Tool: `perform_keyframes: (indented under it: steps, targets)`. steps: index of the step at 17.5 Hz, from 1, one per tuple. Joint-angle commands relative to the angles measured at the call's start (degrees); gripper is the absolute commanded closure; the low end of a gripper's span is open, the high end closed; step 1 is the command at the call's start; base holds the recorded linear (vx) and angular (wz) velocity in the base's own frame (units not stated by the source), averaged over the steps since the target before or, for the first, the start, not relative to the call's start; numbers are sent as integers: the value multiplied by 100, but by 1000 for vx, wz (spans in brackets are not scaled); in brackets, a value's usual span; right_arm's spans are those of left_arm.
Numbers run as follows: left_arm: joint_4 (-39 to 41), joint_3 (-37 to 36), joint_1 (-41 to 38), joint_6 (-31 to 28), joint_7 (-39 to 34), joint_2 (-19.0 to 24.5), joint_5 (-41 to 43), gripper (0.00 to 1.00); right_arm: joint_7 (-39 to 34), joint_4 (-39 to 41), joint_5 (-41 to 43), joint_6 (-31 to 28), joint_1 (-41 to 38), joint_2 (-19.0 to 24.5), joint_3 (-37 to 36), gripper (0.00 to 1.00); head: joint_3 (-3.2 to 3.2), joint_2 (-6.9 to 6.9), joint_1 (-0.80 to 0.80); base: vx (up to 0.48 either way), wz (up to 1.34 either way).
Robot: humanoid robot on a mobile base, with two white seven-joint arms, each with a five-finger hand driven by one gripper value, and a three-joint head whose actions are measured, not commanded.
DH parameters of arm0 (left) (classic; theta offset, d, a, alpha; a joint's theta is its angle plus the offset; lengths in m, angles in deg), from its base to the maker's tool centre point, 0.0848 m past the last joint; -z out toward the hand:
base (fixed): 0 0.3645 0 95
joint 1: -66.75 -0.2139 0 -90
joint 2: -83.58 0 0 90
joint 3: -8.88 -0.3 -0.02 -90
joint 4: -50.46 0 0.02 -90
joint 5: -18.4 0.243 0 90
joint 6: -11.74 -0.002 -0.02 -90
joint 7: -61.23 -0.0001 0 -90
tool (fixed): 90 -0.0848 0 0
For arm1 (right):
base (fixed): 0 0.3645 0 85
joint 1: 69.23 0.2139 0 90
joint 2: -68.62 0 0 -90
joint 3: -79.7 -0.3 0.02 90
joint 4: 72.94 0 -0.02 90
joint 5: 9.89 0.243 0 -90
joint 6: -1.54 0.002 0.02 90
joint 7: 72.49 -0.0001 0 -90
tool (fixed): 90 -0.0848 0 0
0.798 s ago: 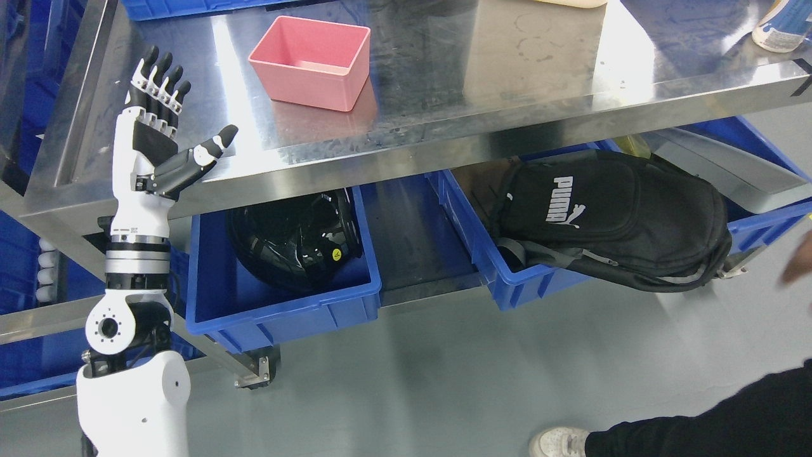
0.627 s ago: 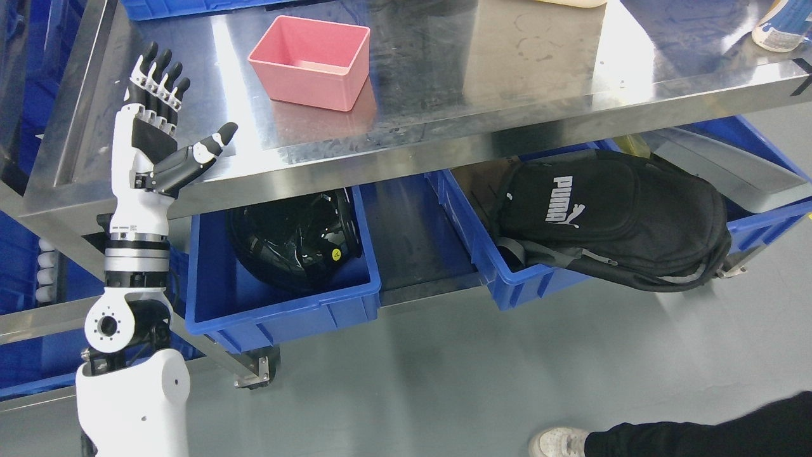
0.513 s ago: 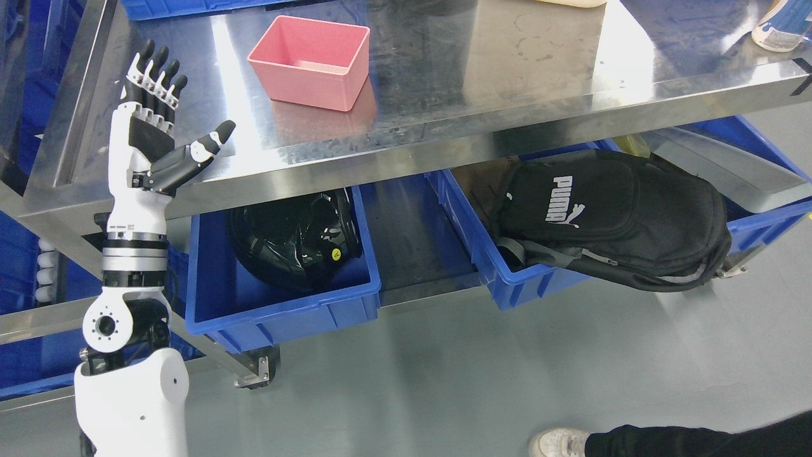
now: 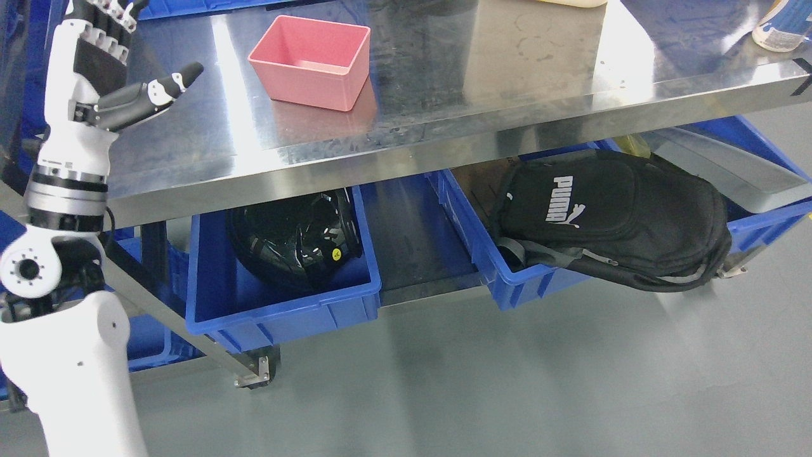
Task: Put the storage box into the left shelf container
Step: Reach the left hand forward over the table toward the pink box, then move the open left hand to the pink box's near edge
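Observation:
A pink open storage box stands empty on the steel shelf top, left of the middle. My left hand is raised over the shelf's left end, well left of the box and apart from it. Its fingers are spread and hold nothing, with the thumb pointing toward the box; the fingertips run off the top edge. Below the shelf, the left blue container holds a black helmet. My right arm is out of view.
A second blue container on the lower right holds a black backpack that hangs over its rim. A white bottle stands at the shelf's far right. Blue bins show at the far left. Grey floor lies in front.
My left arm has risen and swung left, with the hand now higher over the shelf's left end. The person's dark sleeve and shoe at lower right have left the view.

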Motion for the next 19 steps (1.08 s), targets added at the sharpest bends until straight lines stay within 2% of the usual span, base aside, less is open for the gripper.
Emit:
perform_keyframes:
  steps: [1, 3, 7, 9, 12, 13, 19]
  targets:
    - [-720, -1801, 904, 577, 1509, 2031, 1723, 0, 0, 100, -9, 2, -53, -100, -26, 0, 0, 0, 0, 0, 0]
    - [-1001, -1908, 1203, 904, 1976, 2059, 2287, 1, 0, 100, -9, 2, -53, -100, -26, 0, 0, 0, 0, 0, 0]
    - [-1484, -1935, 1731, 905, 2179, 1962, 3017, 0, 0, 100, -9, 2, -53, -100, -26, 0, 0, 0, 0, 0, 0]
    - [-1738, -2109, 2020, 940, 2407, 1709, 3080, 0, 0, 100, -9, 2, -53, -100, -26, 0, 0, 0, 0, 0, 0]
    - [-2170, -2251, 2583, 967, 2461, 901, 3150, 0, 0, 100, -9, 2, -53, -100, -26, 0, 0, 0, 0, 0, 0]
    - [-2231, -2347, 2645, 958, 2478, 759, 3298, 0, 0, 100, -9, 2, -53, -100, -26, 0, 0, 0, 0, 0, 0]
    - [-2556, -2603, 2725, 905, 2637, 670, 4001, 2, 0, 100, -9, 2, -53, -100, -26, 0, 0, 0, 0, 0, 0]
